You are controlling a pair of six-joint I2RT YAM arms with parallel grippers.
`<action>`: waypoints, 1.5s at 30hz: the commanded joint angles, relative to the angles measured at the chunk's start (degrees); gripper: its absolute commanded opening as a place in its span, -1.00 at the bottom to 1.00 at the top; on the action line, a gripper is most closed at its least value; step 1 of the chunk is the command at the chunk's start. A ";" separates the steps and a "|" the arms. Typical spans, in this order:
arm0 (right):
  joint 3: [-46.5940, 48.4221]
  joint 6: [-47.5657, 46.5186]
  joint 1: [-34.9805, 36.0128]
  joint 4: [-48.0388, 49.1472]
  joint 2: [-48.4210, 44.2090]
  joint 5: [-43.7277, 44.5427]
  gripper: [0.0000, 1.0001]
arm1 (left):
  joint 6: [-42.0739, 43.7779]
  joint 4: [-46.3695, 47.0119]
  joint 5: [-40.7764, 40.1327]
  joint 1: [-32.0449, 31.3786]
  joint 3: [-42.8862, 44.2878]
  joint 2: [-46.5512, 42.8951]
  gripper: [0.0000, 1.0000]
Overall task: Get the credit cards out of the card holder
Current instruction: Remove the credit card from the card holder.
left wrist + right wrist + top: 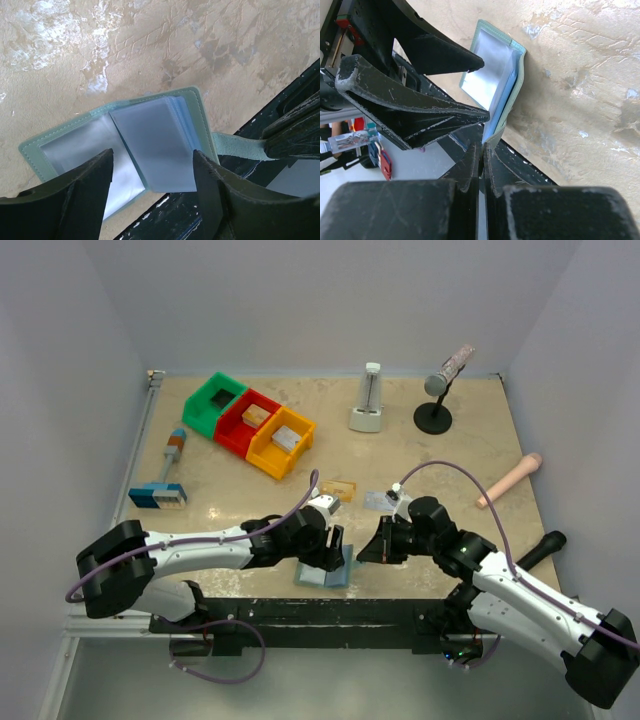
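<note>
The light blue-teal card holder (pixel 322 572) lies open at the table's near edge, its clear sleeves facing up in the left wrist view (pixel 75 142). My left gripper (pixel 334 544) is open, its fingers (pixel 87 195) straddling the raised sleeve stack (pixel 155 145) without closing on it. My right gripper (pixel 366 552) is shut on the holder's side tab (pixel 235 145), with its tips (pixel 484 146) at the holder's corner (pixel 512 75). An orange-gold card (pixel 340 488) and a pale blue-grey card (pixel 380 501) lie on the table behind the grippers. I cannot tell whether the sleeves hold a card.
Green (pixel 214 403), red (pixel 247 421) and yellow (pixel 281 442) bins stand at the back left. A blue-and-white block with a handle (pixel 160 492) lies at the left. A white stand (pixel 367 400), a black stand (pixel 436 400) and a pink stick (pixel 510 480) are at the back right. The black rail (pixel 280 95) runs just beneath the holder.
</note>
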 commanded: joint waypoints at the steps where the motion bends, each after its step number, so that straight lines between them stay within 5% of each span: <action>1: 2.06 0.19 0.23 1.80 -0.70 -0.96 -1.00 | -0.84 1.55 -0.66 -0.35 -0.04 -1.07 0.43; 17: 2.50 0.46 0.75 2.33 0.18 -1.14 -1.00 | -1.54 0.59 -0.57 -1.31 1.54 2.36 0.46; 28: 2.41 0.28 0.93 1.72 -0.26 -0.70 -1.00 | -1.63 -2.04 -3.91 -1.49 0.84 1.22 0.29; 45: 2.23 -0.69 0.93 -0.48 -1.14 0.71 -1.00 | -0.57 -7.93 -10.50 -1.05 0.40 -4.67 0.46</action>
